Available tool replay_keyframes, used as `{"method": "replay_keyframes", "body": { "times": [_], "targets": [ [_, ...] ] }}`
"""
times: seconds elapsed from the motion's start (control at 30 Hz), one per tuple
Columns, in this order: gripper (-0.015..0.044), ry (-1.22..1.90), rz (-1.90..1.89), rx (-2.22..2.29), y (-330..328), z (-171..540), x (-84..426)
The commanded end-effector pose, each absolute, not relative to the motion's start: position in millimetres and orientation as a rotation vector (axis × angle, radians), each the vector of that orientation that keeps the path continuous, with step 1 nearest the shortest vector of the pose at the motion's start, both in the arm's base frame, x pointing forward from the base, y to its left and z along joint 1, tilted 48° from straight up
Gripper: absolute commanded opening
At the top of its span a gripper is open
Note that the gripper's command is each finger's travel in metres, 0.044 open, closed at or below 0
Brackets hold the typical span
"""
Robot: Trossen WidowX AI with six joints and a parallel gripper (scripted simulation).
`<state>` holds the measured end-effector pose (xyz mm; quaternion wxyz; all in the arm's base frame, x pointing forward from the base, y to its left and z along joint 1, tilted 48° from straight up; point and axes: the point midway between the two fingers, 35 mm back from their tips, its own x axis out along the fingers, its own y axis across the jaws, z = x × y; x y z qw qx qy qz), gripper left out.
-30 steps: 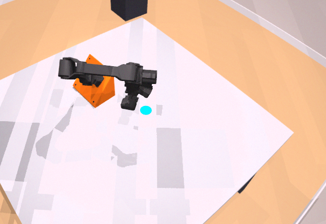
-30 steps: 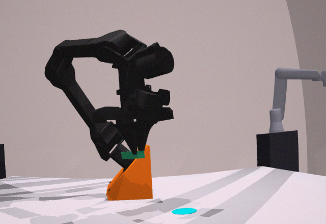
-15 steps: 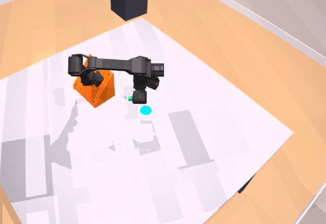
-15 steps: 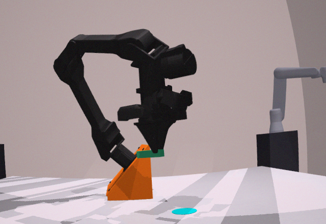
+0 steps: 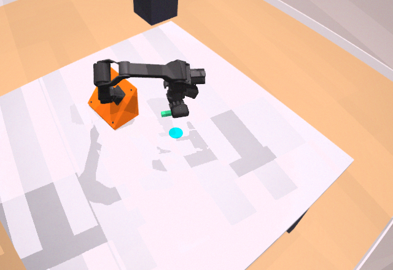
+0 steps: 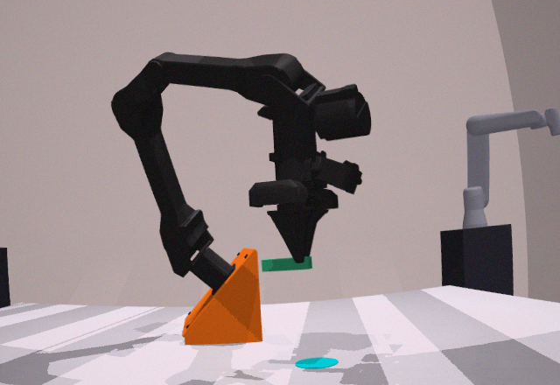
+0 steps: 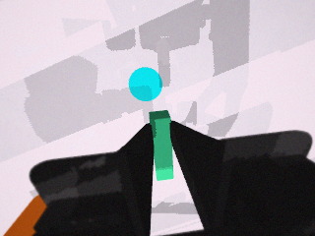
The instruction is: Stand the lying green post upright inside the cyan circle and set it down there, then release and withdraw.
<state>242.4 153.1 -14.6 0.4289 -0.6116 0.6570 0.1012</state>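
The green post (image 5: 165, 113) (image 6: 283, 264) (image 7: 163, 145) is held nearly level, high above the table. My gripper (image 6: 300, 259) (image 7: 159, 127) points down and is shut on the post, near the end away from the orange base in the exterior view. Most of the post's length sticks out toward the base. In the top view the hand hides the gripped end. The cyan circle (image 5: 175, 132) (image 6: 316, 362) (image 7: 145, 84) lies flat on the table with nothing standing on it. It is below the gripper, and in the wrist view it shows just beyond the fingertips, slightly left.
The orange wedge base (image 5: 126, 102) (image 6: 230, 312) of my arm stands on the white table (image 5: 190, 204), and its edge shows in the wrist view's lower left corner. A grey arm on a dark pedestal (image 6: 479, 258) stands beyond the table. Shadows cross the table top.
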Motion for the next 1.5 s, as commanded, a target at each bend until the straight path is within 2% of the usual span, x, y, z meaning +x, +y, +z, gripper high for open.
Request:
{"method": "replay_keyframes", "body": {
  "times": [0.0,1.47],
  "targets": [
    [0.0023,1.648,0.304,-1.575,161,-25,238],
    [0.0023,1.654,0.533,-1.329,147,-46,232]
  ]
}}
